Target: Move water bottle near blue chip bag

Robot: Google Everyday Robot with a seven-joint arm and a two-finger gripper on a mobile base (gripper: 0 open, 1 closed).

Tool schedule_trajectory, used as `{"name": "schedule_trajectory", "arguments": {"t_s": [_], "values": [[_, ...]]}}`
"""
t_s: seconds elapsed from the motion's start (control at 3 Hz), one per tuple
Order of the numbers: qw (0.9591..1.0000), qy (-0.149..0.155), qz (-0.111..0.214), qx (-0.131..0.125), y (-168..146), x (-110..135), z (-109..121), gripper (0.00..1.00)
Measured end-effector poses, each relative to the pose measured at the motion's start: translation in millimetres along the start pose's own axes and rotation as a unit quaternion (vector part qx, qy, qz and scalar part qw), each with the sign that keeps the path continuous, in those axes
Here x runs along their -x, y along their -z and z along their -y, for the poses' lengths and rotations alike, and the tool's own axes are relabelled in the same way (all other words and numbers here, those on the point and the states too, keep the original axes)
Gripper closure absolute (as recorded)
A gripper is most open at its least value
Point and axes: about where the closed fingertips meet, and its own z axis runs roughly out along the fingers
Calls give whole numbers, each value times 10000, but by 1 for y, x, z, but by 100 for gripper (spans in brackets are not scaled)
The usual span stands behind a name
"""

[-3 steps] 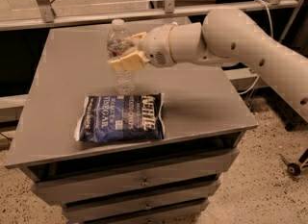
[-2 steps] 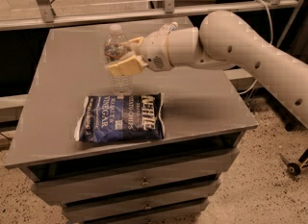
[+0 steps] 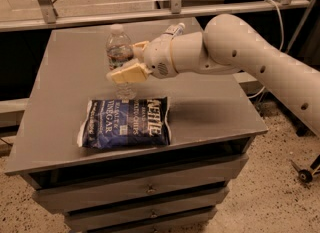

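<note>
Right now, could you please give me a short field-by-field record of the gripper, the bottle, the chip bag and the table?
gripper: over the middle of the table, opening around the bottle's lower body
water bottle: upright, base close to the bag's far edge
blue chip bag: lying flat near the table's front edge
table: grey top, drawers beneath
</note>
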Motion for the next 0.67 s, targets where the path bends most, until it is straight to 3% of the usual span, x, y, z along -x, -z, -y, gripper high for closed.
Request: {"name": "schedule_trajectory", "arguments": {"t_s": [0.33, 0.67], "values": [[10000, -11, -76, -1, 2, -5, -1, 0], [9994, 11, -279, -213, 25, -17, 5, 0]]}}
